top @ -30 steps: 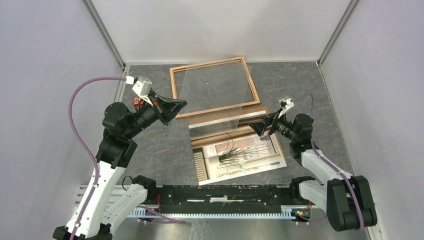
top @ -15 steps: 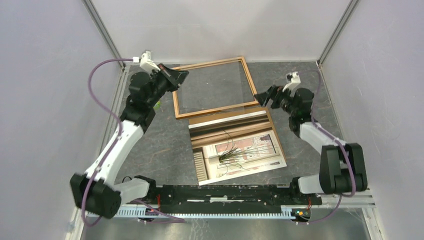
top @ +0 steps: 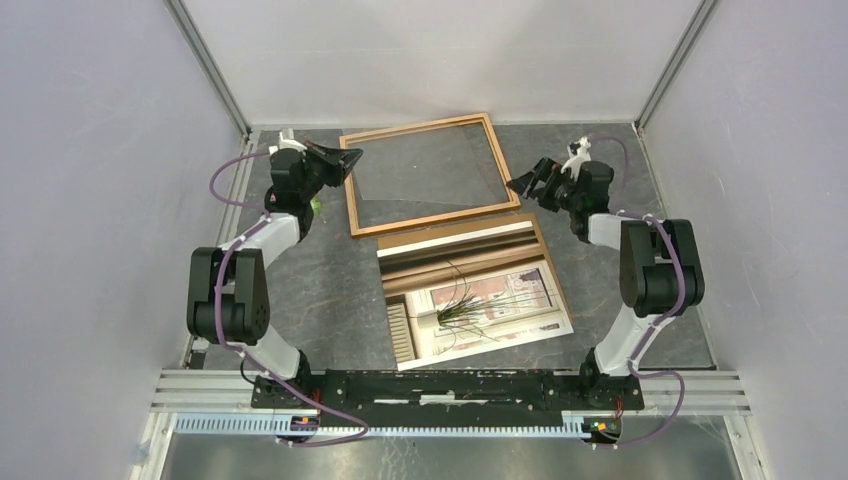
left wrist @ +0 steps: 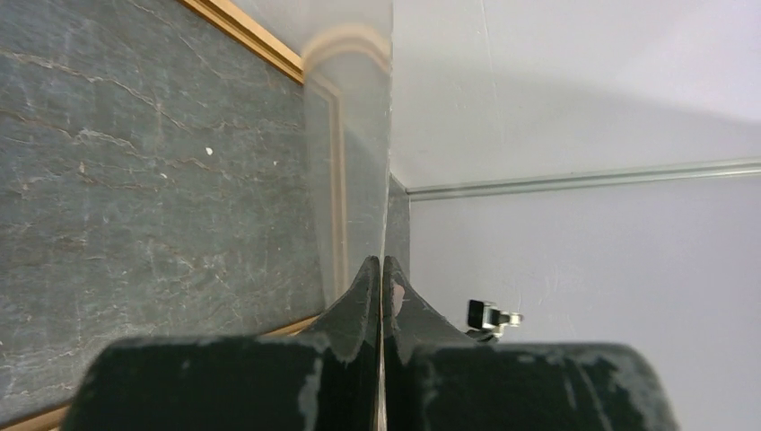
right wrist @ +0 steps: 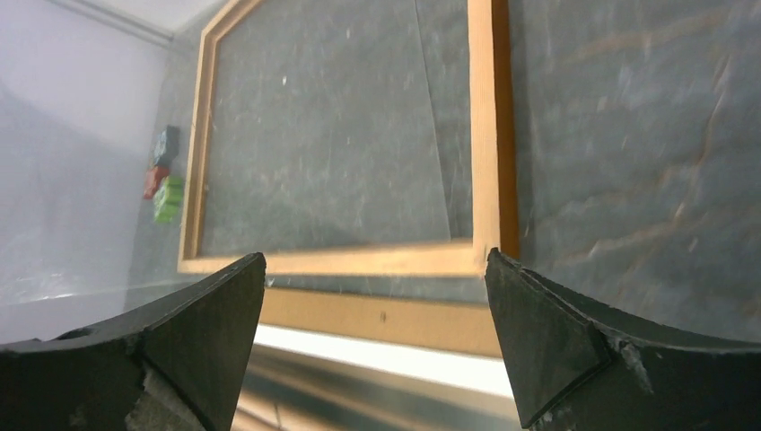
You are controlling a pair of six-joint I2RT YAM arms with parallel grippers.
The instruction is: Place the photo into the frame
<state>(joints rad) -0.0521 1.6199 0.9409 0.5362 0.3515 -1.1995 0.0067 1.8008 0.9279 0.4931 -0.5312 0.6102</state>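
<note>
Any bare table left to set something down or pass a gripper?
Biggest bare table: between the left arm and the photo, near side of the frame. Narrow strip between photo and right arm. Crowded: frame's left corner, where the left gripper pinches a clear pane; open right gripper by its right corner.

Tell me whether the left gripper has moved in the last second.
Yes. The left gripper went toward the back wall, from the frame's near-left corner up to its far-left corner.
</note>
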